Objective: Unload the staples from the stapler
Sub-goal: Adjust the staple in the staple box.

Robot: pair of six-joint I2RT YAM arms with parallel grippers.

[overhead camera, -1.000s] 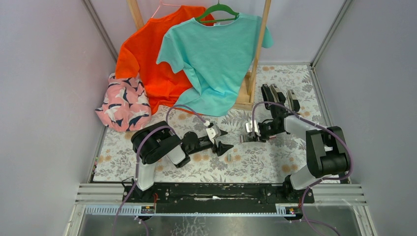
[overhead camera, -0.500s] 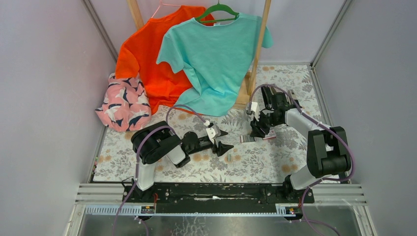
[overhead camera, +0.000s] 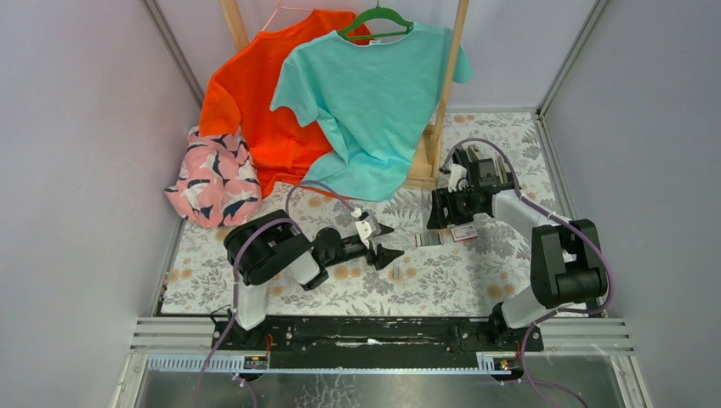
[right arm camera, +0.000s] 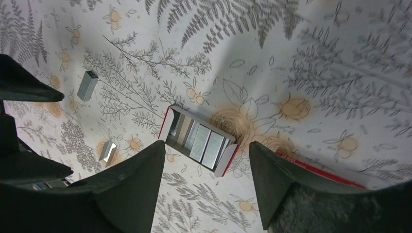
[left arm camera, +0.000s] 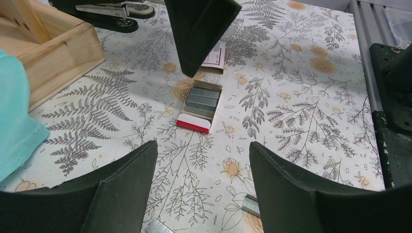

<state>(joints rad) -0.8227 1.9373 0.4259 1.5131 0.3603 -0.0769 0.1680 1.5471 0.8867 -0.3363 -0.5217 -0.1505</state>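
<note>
Beware a careless straight drop on the right: with the right tool [right arm camera: 206, 145] hanging spread wide and empty directly over the open staple tray [left arm camera: 194, 123], easy to clip the rim and scatter the packed rows. Beware a poor pinch as well: loose staples [right arm camera: 87, 85], thin and flat on the table [left arm camera: 301, 97], likely to slide away or snap apart under the fingertips. Watch the left tool [left arm camera: 204, 144] too, likewise wide and holding nothing, low and near those strips; easy to shove them aside with a sideways sweep. Cannot tell whether any sit inside the stapler [left arm camera: 104, 9], well apart at the far side, just beside the wooden rack base [left arm camera: 48, 53].

Two loose strips on the table, between tray and left tool, apart from each other. In the right wrist view, long axis of the upper strip running nearly up the picture, leaning a little right at the top; lower strip [right arm camera: 108, 150] slanted the same way but further over.
</note>
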